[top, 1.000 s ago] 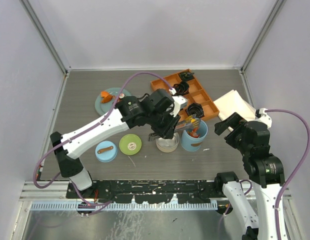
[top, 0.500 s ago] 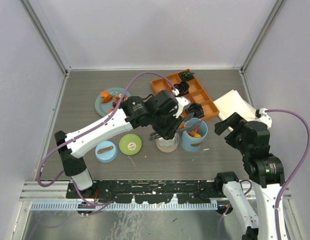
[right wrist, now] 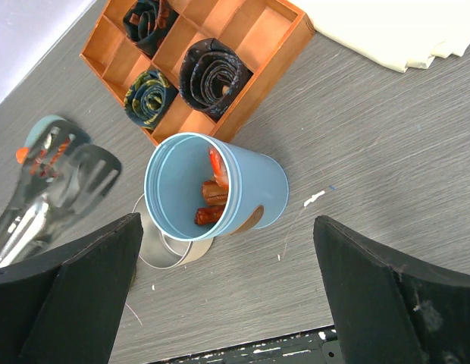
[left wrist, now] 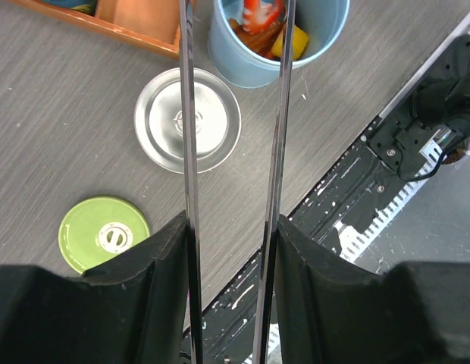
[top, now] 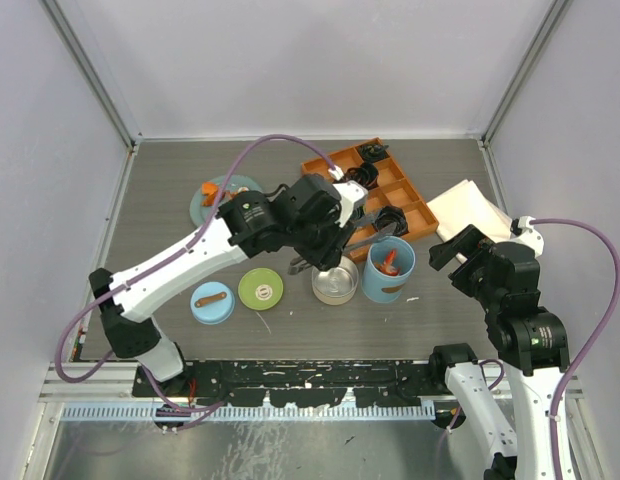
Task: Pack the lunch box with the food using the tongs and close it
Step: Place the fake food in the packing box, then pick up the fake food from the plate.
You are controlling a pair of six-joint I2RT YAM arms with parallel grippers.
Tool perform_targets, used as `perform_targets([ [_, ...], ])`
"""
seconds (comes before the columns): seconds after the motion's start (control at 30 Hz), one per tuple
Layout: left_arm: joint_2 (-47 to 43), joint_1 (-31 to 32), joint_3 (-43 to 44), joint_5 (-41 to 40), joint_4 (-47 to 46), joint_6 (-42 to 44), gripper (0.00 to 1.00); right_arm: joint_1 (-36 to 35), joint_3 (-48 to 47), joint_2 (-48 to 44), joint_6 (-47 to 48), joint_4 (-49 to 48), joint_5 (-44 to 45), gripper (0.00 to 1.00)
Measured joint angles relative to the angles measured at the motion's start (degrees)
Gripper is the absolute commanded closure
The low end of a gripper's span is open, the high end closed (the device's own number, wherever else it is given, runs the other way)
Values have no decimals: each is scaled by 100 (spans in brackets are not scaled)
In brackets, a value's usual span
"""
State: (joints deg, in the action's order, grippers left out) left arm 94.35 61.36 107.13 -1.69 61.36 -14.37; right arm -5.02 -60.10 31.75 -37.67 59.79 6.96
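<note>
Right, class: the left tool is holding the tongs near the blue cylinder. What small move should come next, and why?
Probably swing the left tool and its tongs over to the teal plate. The tongs look empty, chunks already lie in the light-blue cylinder, and orange food is left on the plate.

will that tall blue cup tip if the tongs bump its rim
Likely tippy: the blue cup stands upright and taller than the steel tin close beside it. It holds only a few food chunks, so it is probably light and may slide. The tin might brace that side.
</note>
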Motion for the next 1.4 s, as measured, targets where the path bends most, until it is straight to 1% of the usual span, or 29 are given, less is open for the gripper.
perform_targets([
  [0.17,-376,-352,-238,-15,-155,-37,56,0,0,0,0,0,0,0],
  [0.27,-616,-728,-437,0,-201,-109,56,0,0,0,0,0,0,0],
  [0.47,-1067,-1733,-850,59,-267,-146,56,0,0,0,0,0,-2,0],
  [0.67,-1268,-2594,-988,109,-243,9,56,0,0,2,-2,0,-2,0],
  [0.9,-1298,-3650,-1038,227,-107,466,56,0,0,2,-2,0,-2,0],
  [1.07,-1285,-4428,-1198,356,-76,625,57,0,0,2,0,0,0,0],
  [1.3,-1014,-5611,-1375,629,-33,468,58,0,0,15,2,0,2,0],
  [1.4,-763,-5967,-1375,699,-28,345,58,0,0,24,4,0,2,0],
])
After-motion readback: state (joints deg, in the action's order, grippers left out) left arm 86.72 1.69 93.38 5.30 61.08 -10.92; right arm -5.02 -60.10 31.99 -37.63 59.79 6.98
